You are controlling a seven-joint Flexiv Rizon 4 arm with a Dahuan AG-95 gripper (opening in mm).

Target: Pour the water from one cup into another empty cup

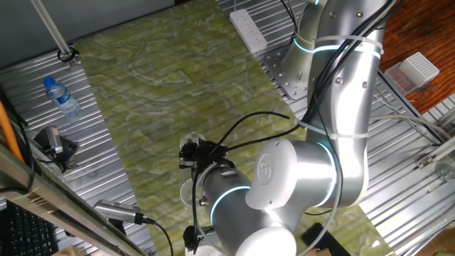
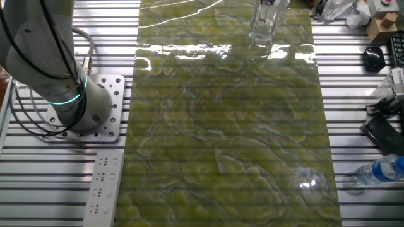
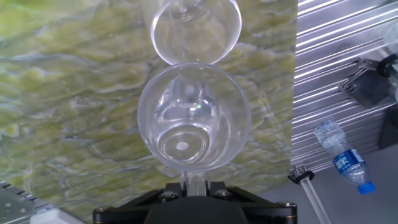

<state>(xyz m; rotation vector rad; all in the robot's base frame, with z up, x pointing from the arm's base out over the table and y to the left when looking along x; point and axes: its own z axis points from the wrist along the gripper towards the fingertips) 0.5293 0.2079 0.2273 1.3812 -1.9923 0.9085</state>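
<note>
Green marbled mat covers bench. We hold glass cup in pincer, clamped by its handle, mouth facing the hand camera. Empty cup just beyond rim, touching. Water barely visible inside.

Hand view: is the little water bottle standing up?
Yes, the plastic bottle stands upright on the metal slats, blue cap on top.

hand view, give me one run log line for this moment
phase: pouring | gripper: shut on held cup | held cup: tipped, rim against second cup | second cup: on green mat | water: not discernible
</note>
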